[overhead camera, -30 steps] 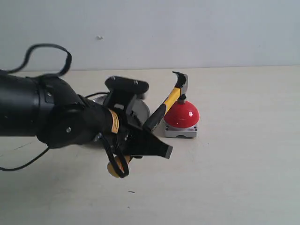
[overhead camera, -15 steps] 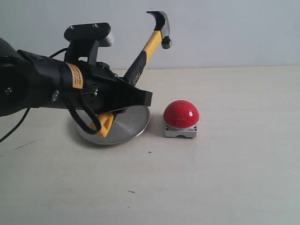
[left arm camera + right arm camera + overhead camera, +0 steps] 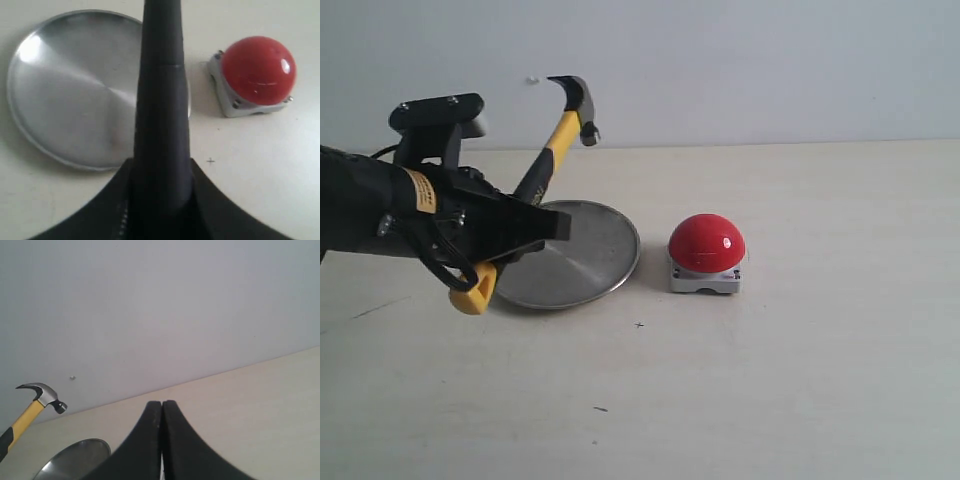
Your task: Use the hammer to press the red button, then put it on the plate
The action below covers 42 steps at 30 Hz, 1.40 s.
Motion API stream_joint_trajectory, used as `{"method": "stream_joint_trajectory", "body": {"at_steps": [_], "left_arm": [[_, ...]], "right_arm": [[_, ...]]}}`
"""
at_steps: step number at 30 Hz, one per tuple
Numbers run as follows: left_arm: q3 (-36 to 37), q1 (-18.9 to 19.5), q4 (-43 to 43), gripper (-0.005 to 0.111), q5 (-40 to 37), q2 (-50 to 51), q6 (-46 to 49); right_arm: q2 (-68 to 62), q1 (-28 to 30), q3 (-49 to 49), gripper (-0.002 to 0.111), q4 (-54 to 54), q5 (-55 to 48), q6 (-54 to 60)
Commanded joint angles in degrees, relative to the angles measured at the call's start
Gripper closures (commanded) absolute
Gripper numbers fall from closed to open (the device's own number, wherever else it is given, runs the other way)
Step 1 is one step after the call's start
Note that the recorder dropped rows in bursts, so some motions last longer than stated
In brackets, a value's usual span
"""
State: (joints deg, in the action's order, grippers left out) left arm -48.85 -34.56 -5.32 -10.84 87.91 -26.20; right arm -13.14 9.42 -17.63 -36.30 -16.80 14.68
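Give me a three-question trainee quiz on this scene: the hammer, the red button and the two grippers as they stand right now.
1. True or false: the hammer is up in the air, clear of the red button.
2. Pick one. The hammer is held by: A) the left gripper; B) the right gripper; C) neither.
3. Fill in: the right gripper holds nothing and its jaws are ___.

Key: 1 true; 2 A; 3 shut.
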Motion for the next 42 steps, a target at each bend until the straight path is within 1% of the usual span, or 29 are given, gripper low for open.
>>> {"method": "stream_joint_trajectory", "body": {"at_steps": [1, 4, 6, 8, 9, 12, 13, 15, 16, 17, 19, 23, 25, 27, 31, 33, 37, 39, 42], "left_arm": [[-0.51, 3.72, 0.11, 0.107, 1.98, -1.57, 0.48], [-0.3, 4.46, 0.2, 0.107, 3.36, -3.43, 1.71], [-0.3, 4.46, 1.34, 0.107, 5.71, -4.86, -0.04], [0.45, 2.98, 2.13, 0.107, 7.8, -5.01, -0.03], [2.09, 1.93, 2.13, 0.107, 10.84, -5.01, -0.32], [7.96, 1.82, 1.3, 0.107, 20.4, -5.01, -5.95], [9.61, 1.82, -0.37, 0.107, 23.2, -5.01, -7.63], [12.0, 1.94, -6.2, 0.107, 28.67, -5.01, -14.08], [13.12, 2.71, -8.1, 0.107, 32.5, -5.01, -17.1], [13.65, 3.74, -8.22, 0.107, 34.38, -4.64, -19.28], [14.01, 5.96, -11.64, 0.107, 37.17, -3.73, -24.2], [14.13, 7.27, -20.84, 0.107, 44.45, -2.1, -33.69], [14.13, 7.52, -21.97, 0.107, 48.82, -0.96, -36.19], [14.13, 7.81, -22.55, 0.107, 51.61, 0.37, -37.98], [14.13, 8.89, -26.36, 0.107, 57.39, 3.53, -42.49], [14.13, 8.9, -28.23, 0.107, 61.56, 5.31, -44.36], [14.13, 8.9, -26.76, 0.107, 71.25, 9.11, -44.75], [14.13, 9.51, -26.57, 0.107, 72.77, 10.19, -44.75], [14.13, 11.94, -28.59, 0.107, 72.77, 11.22, -44.74]], "right_arm": [[0.41, -0.08, 0.31, 0.108, 0.15, -0.85, 0.2], [0.41, -0.08, 0.31, 0.108, 0.15, -1.87, 0.2], [0.41, -0.08, 0.31, 0.108, 0.15, -1.87, 0.2], [0.41, -0.08, 0.31, 0.108, 0.15, -1.87, 0.2], [0.41, -0.08, 0.31, 0.108, 0.15, -1.87, 0.2], [0.41, -0.08, 0.31, 0.108, 0.15, -1.87, 0.2], [0.41, -0.08, 0.31, 0.108, 0.15, -1.87, 0.2], [0.41, -0.08, 0.31, 0.108, 0.15, -1.87, 0.2], [0.41, -0.08, 0.31, 0.108, 0.15, -1.87, 0.2], [0.41, -0.08, 0.31, 0.108, 0.15, -1.87, 0.2], [0.41, -0.08, 0.31, 0.108, 0.15, -1.87, 0.2], [0.41, -0.08, 0.31, 0.108, 0.15, -1.87, 0.2], [0.41, -0.08, 0.31, 0.108, 0.15, -1.87, 0.2], [0.41, -0.08, 0.31, 0.108, 0.15, -1.87, 0.2], [0.41, -0.08, 0.31, 0.108, 0.15, -1.87, 0.2], [0.41, -0.08, 0.31, 0.108, 0.15, -1.87, 0.2], [0.41, -0.08, 0.31, 0.108, 0.15, -1.87, 0.2], [0.41, -0.08, 0.31, 0.108, 0.15, -1.87, 0.2], [0.41, -0.08, 0.31, 0.108, 0.15, -1.87, 0.2]]}}
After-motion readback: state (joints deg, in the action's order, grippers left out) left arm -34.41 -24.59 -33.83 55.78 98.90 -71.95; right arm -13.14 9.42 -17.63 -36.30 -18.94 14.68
